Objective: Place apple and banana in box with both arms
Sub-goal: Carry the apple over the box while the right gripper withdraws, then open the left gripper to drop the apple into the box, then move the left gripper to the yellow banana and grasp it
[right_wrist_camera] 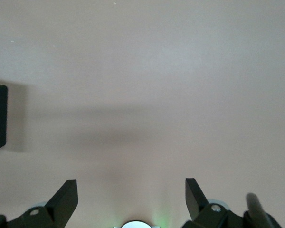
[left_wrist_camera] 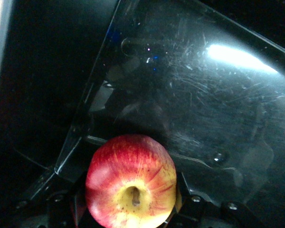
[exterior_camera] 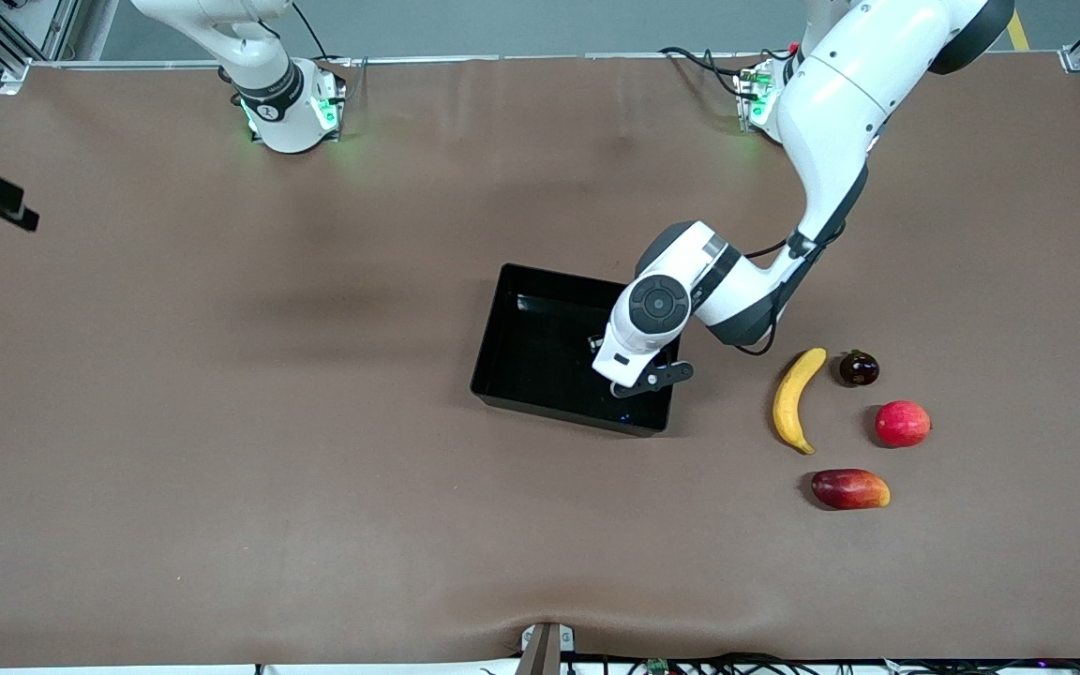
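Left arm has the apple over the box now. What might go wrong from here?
1. The left pincer holds the apple above the glossy floor of the box; released from up there, it may bounce or roll.
2. The banana lies close beside a dark round fruit and a red fruit, which a pickup could bump.
3. The right pincer waits open over bare table.

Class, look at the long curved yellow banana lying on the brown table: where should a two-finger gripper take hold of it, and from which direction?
Grip the long curved yellow banana at its middle, coming straight down from above with the fingers across its width. It lies flat, and its narrow body suits a two-finger pinch better than its tapering ends. The right gripper is open and empty; the left gripper holds the mottled red-and-yellow apple over the glossy black box.
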You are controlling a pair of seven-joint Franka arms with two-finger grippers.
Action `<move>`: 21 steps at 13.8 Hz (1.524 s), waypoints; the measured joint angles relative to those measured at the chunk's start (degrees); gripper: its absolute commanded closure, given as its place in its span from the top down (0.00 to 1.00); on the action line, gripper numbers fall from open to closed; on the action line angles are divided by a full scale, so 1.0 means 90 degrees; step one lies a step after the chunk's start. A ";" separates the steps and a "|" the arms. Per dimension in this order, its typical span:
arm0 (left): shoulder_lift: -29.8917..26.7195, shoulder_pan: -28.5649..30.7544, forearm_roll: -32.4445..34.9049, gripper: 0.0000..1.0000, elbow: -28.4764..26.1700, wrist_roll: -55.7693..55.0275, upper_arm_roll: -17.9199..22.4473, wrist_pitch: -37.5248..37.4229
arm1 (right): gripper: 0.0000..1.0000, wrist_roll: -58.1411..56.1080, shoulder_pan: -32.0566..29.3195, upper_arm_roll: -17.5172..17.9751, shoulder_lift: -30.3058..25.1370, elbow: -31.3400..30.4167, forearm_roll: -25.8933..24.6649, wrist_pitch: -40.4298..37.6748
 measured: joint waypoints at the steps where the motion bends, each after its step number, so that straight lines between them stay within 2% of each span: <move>1: 0.0027 -0.0001 0.0042 0.47 0.0000 0.0000 0.0000 0.0009 | 1.00 0.0000 0.0028 0.0048 -0.0097 -0.0048 -0.0007 0.0015; 2: 0.0048 -0.0001 0.0063 0.99 0.0000 0.0000 0.0001 0.0016 | 1.00 0.0000 0.0038 0.0072 -0.0126 -0.0080 -0.0011 0.0058; 8: -0.0018 0.0001 0.0072 1.00 0.0135 -0.0150 0.0003 -0.0044 | 1.00 -0.0011 0.0037 0.0072 -0.0099 -0.0177 -0.0009 0.0539; 10: -0.0268 0.0005 0.0077 1.00 0.0217 -0.0158 -0.0001 -0.0322 | 1.00 -0.0012 0.0040 0.0076 -0.0099 -0.0177 -0.0008 0.0531; 13: -0.1026 0.0102 0.0125 1.00 0.0347 0.0049 0.0006 -0.0677 | 1.00 -0.0012 0.0041 0.0076 -0.0098 -0.0181 -0.0008 0.0415; 17: -0.1937 0.0897 0.0126 1.00 0.0488 0.1770 0.0030 -0.1274 | 1.00 -0.0012 0.0044 0.0076 -0.0098 -0.0185 0.0022 0.0239; 21: -0.1962 0.1772 0.0125 1.00 0.0407 0.3744 0.0053 -0.1332 | 1.00 -0.0011 0.0043 0.0071 -0.0098 -0.0189 0.0028 0.0209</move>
